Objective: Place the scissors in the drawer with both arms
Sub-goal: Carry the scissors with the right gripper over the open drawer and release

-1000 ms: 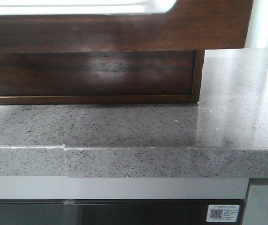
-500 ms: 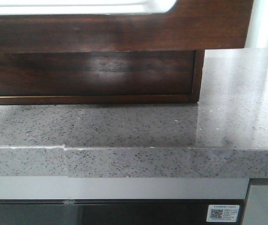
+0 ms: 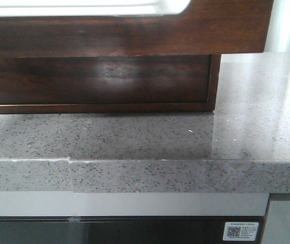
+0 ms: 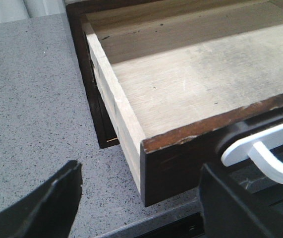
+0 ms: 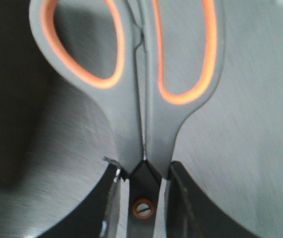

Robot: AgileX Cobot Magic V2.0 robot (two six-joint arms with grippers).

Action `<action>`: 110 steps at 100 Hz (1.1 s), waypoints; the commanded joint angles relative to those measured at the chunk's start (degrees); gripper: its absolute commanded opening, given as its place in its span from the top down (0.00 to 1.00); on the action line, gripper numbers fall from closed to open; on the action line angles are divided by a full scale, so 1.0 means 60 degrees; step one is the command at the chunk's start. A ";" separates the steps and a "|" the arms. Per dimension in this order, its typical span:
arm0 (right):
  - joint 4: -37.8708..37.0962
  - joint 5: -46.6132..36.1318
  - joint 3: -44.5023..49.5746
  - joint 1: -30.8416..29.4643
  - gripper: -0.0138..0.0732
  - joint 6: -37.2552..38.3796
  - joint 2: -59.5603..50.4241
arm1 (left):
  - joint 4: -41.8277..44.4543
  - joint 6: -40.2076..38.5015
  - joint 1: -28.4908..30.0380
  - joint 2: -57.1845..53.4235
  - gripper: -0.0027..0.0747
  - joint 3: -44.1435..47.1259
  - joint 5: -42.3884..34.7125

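The scissors (image 5: 143,94), grey handles rimmed in orange, sit clamped at the pivot between the right gripper's (image 5: 142,198) fingers. The drawer (image 4: 181,94) stands pulled open over the speckled grey counter (image 4: 32,99), its bare wooden floor exposed. The left gripper (image 4: 141,198) hangs released at the drawer's front corner, beside the white handle (image 4: 265,153).

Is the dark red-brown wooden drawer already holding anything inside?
No, the left wrist view shows the pulled-out dark red-brown wooden drawer with only its bare pale wood floor visible.

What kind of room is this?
Probably a kitchen: a speckled grey stone countertop, a dark wooden drawer pulled open on it, and scissors with grey and orange handles.
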 commanded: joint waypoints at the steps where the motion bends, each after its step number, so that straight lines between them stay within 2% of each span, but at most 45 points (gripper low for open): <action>1: 0.0261 -0.0336 -0.0922 0.0962 0.79 -0.0393 -0.0380 | -0.0179 -0.0092 -0.0093 0.0083 0.36 -0.0307 -0.0723; 25: 0.0261 -0.0812 -0.1704 0.4486 0.79 -0.1599 -0.0259 | -0.0179 -0.0092 -0.0093 0.0083 0.36 -0.0307 -0.0723; 38: 0.0237 -0.0897 -0.1704 0.5904 0.79 -0.2279 0.0104 | -0.0179 -0.0092 -0.0093 0.0083 0.36 -0.0307 -0.0723; 64: -0.0274 -0.0777 -0.1704 0.7318 0.79 -0.3674 0.1354 | -0.0179 -0.0092 -0.0093 0.0083 0.36 -0.0307 -0.0723; 71: -0.0870 -0.0733 -0.1704 0.7763 0.79 -0.3864 0.1723 | -0.0179 -0.0092 -0.0093 0.0083 0.36 -0.0307 -0.0723; 83: -0.2619 -0.0553 -0.1704 0.8557 0.79 -0.3864 0.2374 | -0.0179 -0.0092 -0.0093 0.0083 0.36 -0.0307 -0.0723; 95: -0.3736 -0.0254 -0.1704 0.8967 0.79 -0.3864 0.2852 | -0.0179 -0.0092 -0.0093 0.0083 0.36 -0.0307 -0.0723; 110: -0.4075 -0.0137 -0.1704 0.9074 0.79 -0.3864 0.3159 | -0.0179 -0.0092 -0.0093 0.0083 0.36 -0.0307 -0.0723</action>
